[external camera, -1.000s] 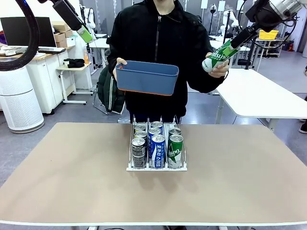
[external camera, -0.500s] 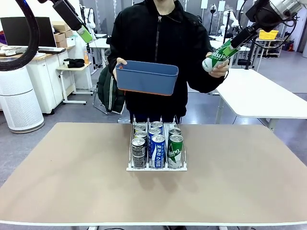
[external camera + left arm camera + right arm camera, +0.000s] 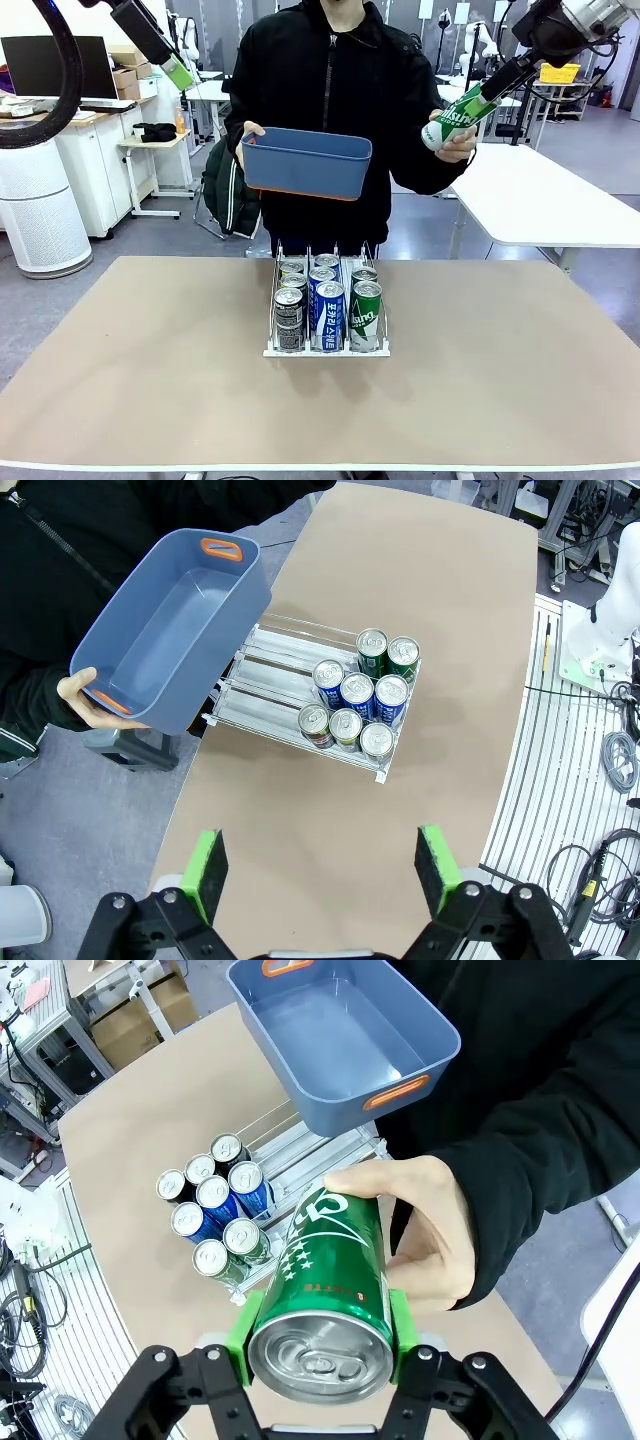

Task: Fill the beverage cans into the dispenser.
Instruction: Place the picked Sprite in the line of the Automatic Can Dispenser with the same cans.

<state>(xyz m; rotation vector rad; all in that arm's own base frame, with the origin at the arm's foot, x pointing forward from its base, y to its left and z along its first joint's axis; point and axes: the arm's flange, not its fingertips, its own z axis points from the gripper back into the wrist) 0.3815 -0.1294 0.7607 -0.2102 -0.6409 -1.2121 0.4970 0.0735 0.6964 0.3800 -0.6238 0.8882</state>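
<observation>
My right pincer (image 3: 318, 1332) was clamped on a green can (image 3: 325, 1285) that the person's hand (image 3: 425, 1235) also gripped; my left pincer (image 3: 322, 868) hung apart high to the left of the dispenser (image 3: 262, 676).

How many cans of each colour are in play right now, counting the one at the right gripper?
Black-grey cans: 3, all in the dispenser
Blue cans: 3, all in the dispenser
Green cans: 3; two in the dispenser, one in the right gripper, with the person's hand also on it
Total: 9 cans
</observation>
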